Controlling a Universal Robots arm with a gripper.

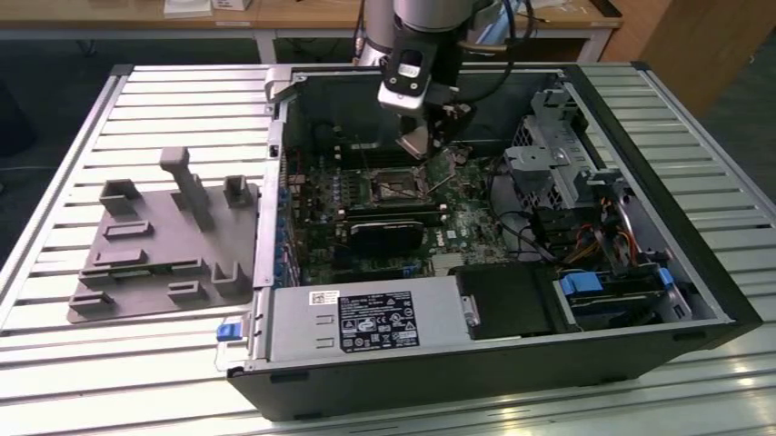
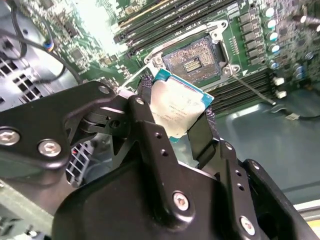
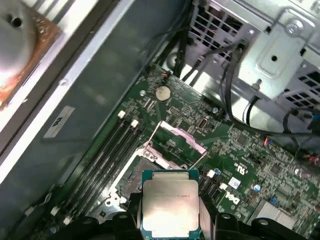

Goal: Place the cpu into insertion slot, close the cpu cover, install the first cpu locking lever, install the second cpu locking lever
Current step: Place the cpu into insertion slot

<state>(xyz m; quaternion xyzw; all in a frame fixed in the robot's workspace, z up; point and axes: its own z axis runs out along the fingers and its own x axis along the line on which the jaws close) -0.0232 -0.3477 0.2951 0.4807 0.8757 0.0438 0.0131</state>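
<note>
Above the green motherboard (image 3: 240, 150), the cpu (image 2: 177, 106) sits clamped by two opposite edges between the black fingers (image 2: 201, 134) of the gripper (image 2: 176, 114). By the exterior view it hangs at about one o'clock of the bare insertion slot (image 1: 394, 188), not touching it. The cpu cover (image 3: 180, 136) stands raised.

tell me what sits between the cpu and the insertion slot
Nothing: in the second wrist view the cpu, clamped in the tool, hangs apart from the open insertion slot, with only bare air between them.
</note>
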